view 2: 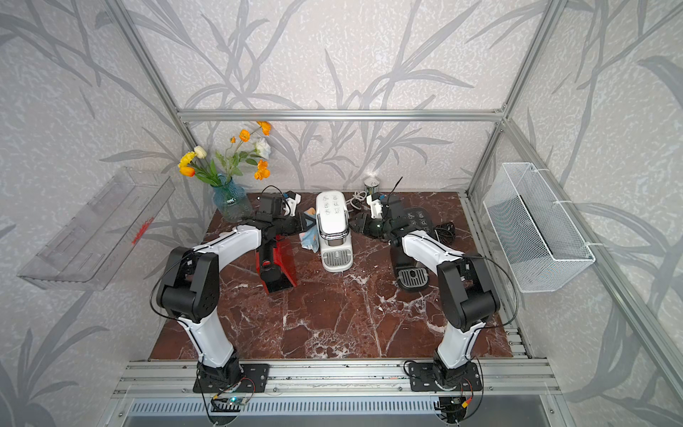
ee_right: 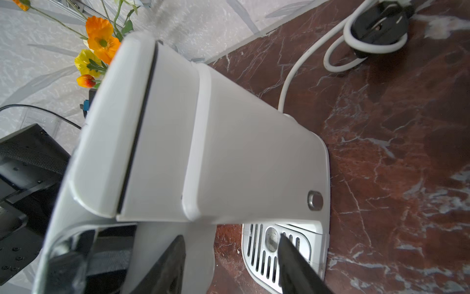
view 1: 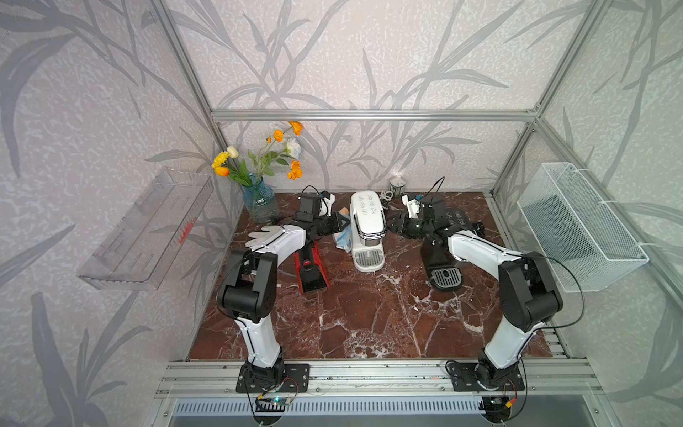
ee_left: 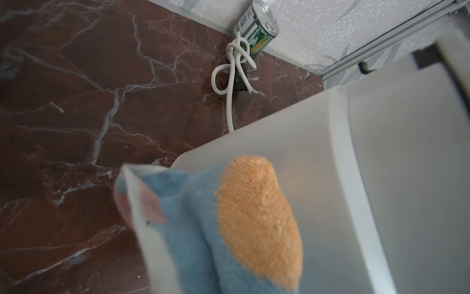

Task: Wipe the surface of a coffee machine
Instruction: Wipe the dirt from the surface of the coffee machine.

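Wiping looks to be under way on the left flank of the white machine. At far left a blue vase [view 1: 260, 205] of flowers stands in the back corner of the surface [view 1: 369, 325]. A pale glove [view 1: 264, 234] lies near it, and a red and black appliance [view 1: 312, 268] sits just in front.

Next, the left jaws are pressed together on a blue and orange cloth [view 1: 343, 236], which lies against the machine's white side wall. The white coffee machine [view 1: 367, 225] stands upright at mid-back of the surface, its cord [ee_left: 232, 76] knotted behind it beside a can [ee_left: 256, 25].

On its right side the right jaws stand spread and pinch nothing. Whether a fingertip touches the casing I cannot tell, but they seem placed to steady it. A black coffee machine [view 1: 443, 266] stands close by that arm.

The next move probably calls for drawing the cloth along the wall with even pressure, without shoving the machine sideways. Room is tight on both flanks, while the front of the surface lies open.
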